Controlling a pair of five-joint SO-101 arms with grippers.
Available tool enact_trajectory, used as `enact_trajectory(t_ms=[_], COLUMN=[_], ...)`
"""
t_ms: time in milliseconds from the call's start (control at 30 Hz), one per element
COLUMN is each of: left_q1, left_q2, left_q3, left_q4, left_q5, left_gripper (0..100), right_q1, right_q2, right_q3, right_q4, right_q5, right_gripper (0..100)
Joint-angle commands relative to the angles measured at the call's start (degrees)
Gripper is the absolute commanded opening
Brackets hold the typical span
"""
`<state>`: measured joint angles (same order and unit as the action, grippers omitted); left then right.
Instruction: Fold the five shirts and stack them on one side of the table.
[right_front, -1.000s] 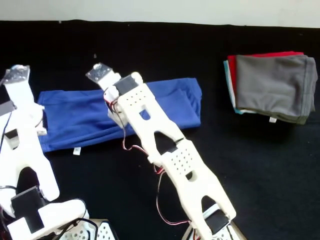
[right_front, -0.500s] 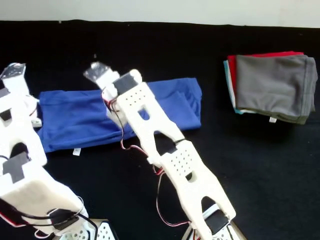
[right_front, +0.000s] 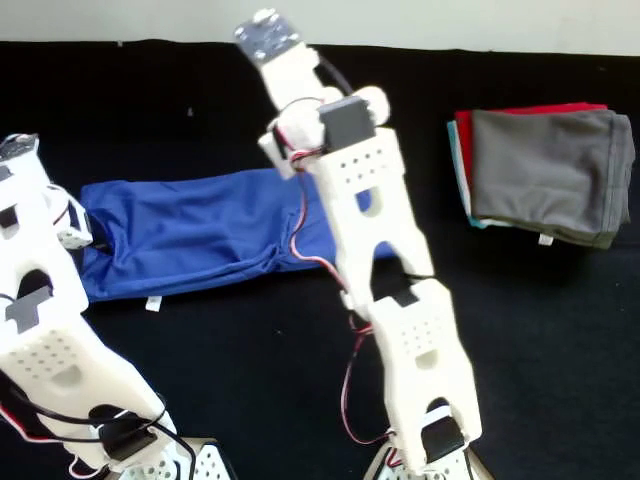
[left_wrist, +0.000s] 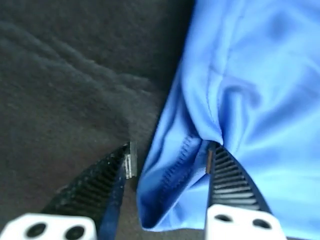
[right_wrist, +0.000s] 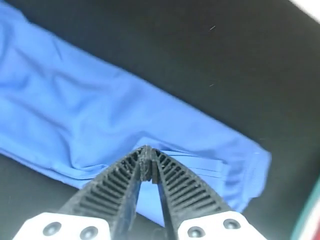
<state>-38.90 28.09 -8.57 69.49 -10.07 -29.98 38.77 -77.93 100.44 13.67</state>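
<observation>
A black table (right_front: 500, 330) seen from above, with two white robot arms rising from its near edge. We see a blue shirt (right_front: 190, 235) lying flat in a long band, apparently folded lengthwise. It runs from close to the table's left edge toward the middle.

Near the right edge, toward the far right corner, sits a stack of folded shirts (right_front: 545, 175). A grey shirt (right_front: 550, 160) is on top, with red and teal edges showing beneath.

The left claw (left_wrist: 170, 155) is low at the blue shirt's left end and spread wide. One jaw is on the bare table and the other rests on the cloth, so a rumpled fold of hem lies between them, unpinched. The right claw (right_wrist: 148, 167) hangs high above the shirt's right half, its jaws closed tip to tip on nothing.

We judge the shirt light, limp and rather slick: it will sag and slide, not hold a crease. We would take it at the end corners, through both layers, and lift evenly so the fold does not open.
</observation>
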Motion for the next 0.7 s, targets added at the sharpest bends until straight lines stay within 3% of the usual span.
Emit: enact_trajectory(t_ms=[0, 267, 533, 667], left_q1=[0.48, 1.01, -0.13, -0.04], left_q2=[-0.31, 0.22, 8.22, 13.41], left_q3=[-7.25, -23.34, -17.80, -17.89], left_q4=[5.10, 19.69, 7.74, 5.63], left_q5=[-0.70, -0.62, -0.88, -0.97], left_gripper=[23, 23, 23, 23], right_q1=[1.19, 1.27, 1.36, 1.27], right_q2=[-6.64, -9.19, -9.45, -13.05], right_q3=[3.82, 8.66, 8.57, 9.01], right_q4=[0.57, 0.57, 0.57, 0.57], right_q5=[-0.26, -0.26, -0.26, -0.26], right_gripper=[0.5, 0.5, 0.5, 0.5])
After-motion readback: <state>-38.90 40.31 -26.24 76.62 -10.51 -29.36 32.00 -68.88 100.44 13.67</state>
